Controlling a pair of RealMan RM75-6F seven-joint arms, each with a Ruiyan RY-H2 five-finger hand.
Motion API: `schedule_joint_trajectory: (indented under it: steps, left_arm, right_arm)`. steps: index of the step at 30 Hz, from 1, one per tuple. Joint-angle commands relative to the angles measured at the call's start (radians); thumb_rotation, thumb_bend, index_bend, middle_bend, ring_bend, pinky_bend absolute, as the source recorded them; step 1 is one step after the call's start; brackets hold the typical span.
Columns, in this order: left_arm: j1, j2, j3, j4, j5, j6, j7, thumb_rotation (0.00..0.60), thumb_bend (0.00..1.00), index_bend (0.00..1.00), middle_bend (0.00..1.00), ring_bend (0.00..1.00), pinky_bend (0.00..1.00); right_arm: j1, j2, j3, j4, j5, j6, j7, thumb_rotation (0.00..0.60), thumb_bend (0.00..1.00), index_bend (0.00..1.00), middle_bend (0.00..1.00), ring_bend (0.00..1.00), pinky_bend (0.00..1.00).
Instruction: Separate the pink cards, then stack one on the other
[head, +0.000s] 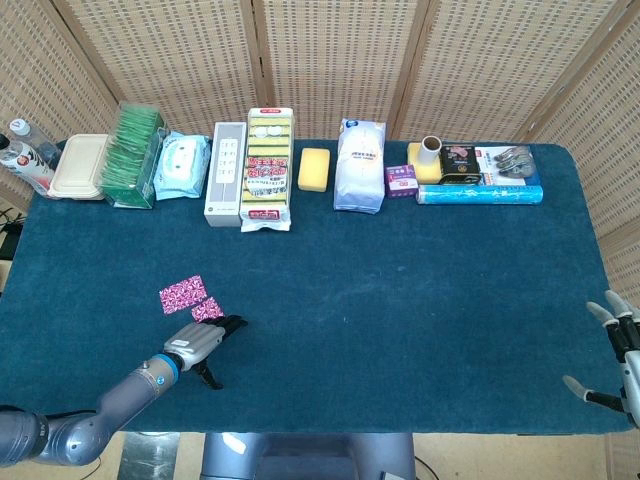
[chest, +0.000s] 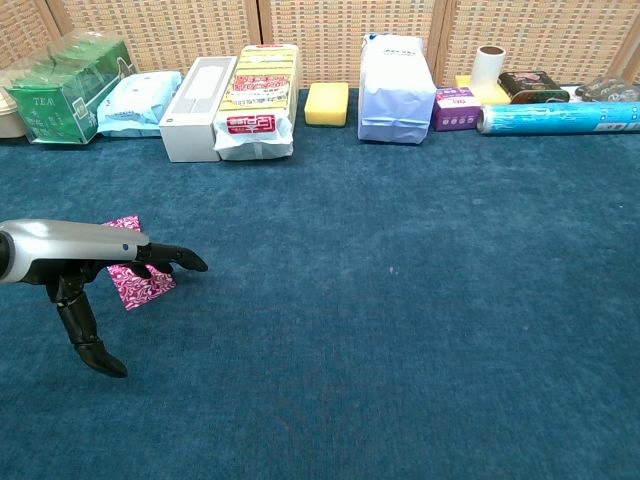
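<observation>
Left hand (head: 204, 340) lies low over the blue surface (head: 400, 300) near its front-left edge, fingers stretched forward and the thumb hanging down apart from them, holding nothing. In the chest view the same hand (chest: 95, 265) reaches in from the left, its dark fingertips (chest: 185, 263) extending past the nearer pink card (chest: 145, 282), which lies flat just under and behind them; whether they touch it cannot be told. The second pink card (head: 183, 293) lies flat just behind and to the left of the first, the two close together at a corner. Along the back edge stand a green tea box (head: 135, 155), a white remote box (head: 226, 172), a yellow sponge (head: 314, 168) and a white bag (head: 360, 166). Right hand (head: 618, 350) rests at the far front-right corner, fingers spread and empty.
</observation>
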Motion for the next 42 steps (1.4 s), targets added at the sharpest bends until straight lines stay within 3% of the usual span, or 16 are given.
schedule_joint_trajectory:
  steps: [1, 7, 15, 26, 42]
  left_arm:
    - [0.003, 0.011, -0.002, -0.012, 0.011, 0.016, 0.000, 0.600, 0.05, 0.00, 0.00, 0.00, 0.07]
    - [0.051, 0.076, -0.016, 0.004, 0.061, 0.068, -0.055, 0.600, 0.05, 0.00, 0.00, 0.00, 0.07]
    - [0.096, 0.119, -0.013, 0.116, 0.088, -0.021, -0.164, 0.600, 0.05, 0.00, 0.00, 0.00, 0.07]
    - [0.127, 0.100, -0.024, 0.203, 0.153, -0.114, -0.248, 0.600, 0.05, 0.00, 0.00, 0.00, 0.07]
    - [0.064, 0.042, -0.041, 0.248, 0.064, -0.143, -0.199, 0.600, 0.05, 0.00, 0.00, 0.00, 0.07]
  right_arm:
    - [0.000, 0.000, 0.000, 0.001, 0.001, 0.000, 0.003, 0.600, 0.00, 0.10, 0.00, 0.00, 0.00]
    - [0.000, 0.004, -0.002, 0.001, -0.006, 0.000, 0.012, 0.600, 0.00, 0.10, 0.00, 0.00, 0.00]
    - [0.004, 0.002, -0.002, -0.001, -0.007, -0.004, 0.007, 0.600, 0.00, 0.10, 0.00, 0.00, 0.00]
    - [0.005, 0.001, -0.005, -0.003, -0.008, -0.008, 0.002, 0.600, 0.00, 0.10, 0.00, 0.00, 0.00]
    - [0.010, 0.002, -0.003, -0.003, 0.000, -0.019, 0.002, 0.600, 0.00, 0.10, 0.00, 0.00, 0.00]
